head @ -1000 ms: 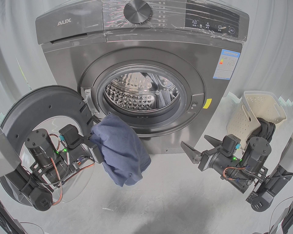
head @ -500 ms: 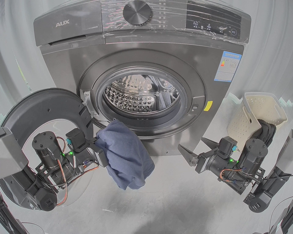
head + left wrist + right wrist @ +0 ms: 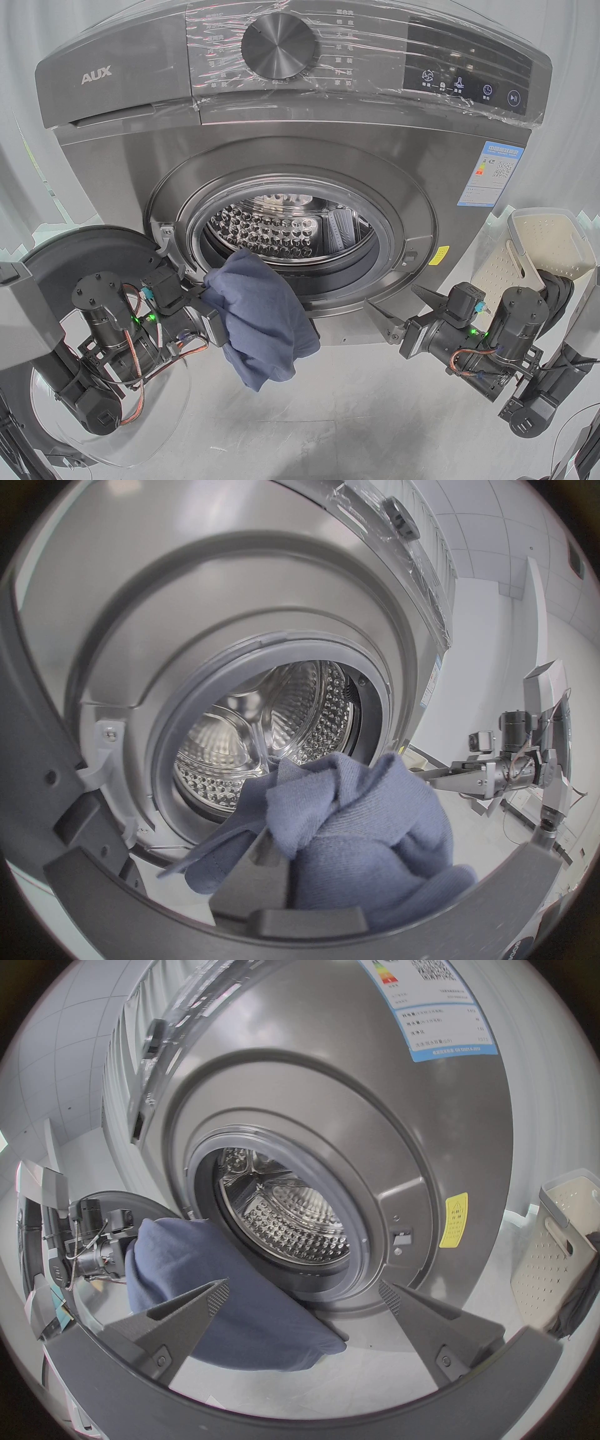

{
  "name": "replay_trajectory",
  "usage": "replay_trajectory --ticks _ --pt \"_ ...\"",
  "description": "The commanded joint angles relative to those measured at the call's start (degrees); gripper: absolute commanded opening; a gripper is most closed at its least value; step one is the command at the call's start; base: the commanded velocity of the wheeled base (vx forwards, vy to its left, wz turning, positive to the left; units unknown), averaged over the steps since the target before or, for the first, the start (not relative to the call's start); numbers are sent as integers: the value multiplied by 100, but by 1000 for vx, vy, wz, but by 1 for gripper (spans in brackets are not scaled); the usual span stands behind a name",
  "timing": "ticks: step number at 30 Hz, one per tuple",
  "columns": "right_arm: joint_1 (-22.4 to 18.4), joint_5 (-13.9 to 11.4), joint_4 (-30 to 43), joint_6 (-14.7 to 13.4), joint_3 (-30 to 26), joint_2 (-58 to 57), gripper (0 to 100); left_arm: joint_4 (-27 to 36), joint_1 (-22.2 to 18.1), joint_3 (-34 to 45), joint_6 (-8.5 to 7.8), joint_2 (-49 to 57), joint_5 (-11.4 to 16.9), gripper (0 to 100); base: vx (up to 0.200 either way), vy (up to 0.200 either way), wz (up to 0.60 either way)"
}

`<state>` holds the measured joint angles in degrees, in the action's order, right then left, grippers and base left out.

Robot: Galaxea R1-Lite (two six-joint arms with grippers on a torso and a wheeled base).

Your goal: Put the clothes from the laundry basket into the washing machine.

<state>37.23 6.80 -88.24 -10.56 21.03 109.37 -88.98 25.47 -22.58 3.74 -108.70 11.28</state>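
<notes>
Pale grey floor [image 3: 387, 425], smooth and faintly glossy, catching soft reflections. Behind and to both sides, a white rippled backdrop [image 3: 565, 112] hanging in vertical folds. Higher up, seen from the left wrist, white square ceiling panels [image 3: 494, 536], a plain white wall [image 3: 475, 667] and a white pillar [image 3: 536, 611]. Lit evenly and brightly throughout.

The washing machine [image 3: 119, 169] has a smooth grey casing with a satin, metallic sheen, and its top panel sits under wrinkled glossy film [image 3: 350, 62]. The drum [image 3: 262, 228] is bright polished steel, dimpled all over. The blue garment [image 3: 262, 319] is soft, matt knit cloth. The laundry basket [image 3: 550, 240] is matt cream plastic, perforated.
</notes>
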Motion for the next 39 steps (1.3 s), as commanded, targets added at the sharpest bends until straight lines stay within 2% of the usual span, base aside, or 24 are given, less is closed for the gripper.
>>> replay_trajectory --ticks 1,10,18,24,27,31,39 --pt "30 -3 -1 -8 -2 5 100 -5 55 25 4 -11 -11 0 0 0 0" --pt "74 -3 -1 -8 -2 -4 100 -5 152 25 4 -11 -11 0 0 0 0" --pt "83 -3 -1 -8 -2 -4 100 -5 477 69 4 -72 -29 0 0 0 0" --pt "109 -3 -1 -8 -2 -21 100 -5 512 69 21 -81 -38 0 0 0 0" --pt "118 -3 -1 -8 -2 -21 100 -5 591 69 12 -116 -47 0 200 0 0" --pt "135 -3 -1 -8 -2 -21 100 -5 767 113 12 -134 -55 0 0 0 0" --pt "478 40 -9 -52 -73 -100 100 -14 995 210 12 -46 -170 0 0 0 0"
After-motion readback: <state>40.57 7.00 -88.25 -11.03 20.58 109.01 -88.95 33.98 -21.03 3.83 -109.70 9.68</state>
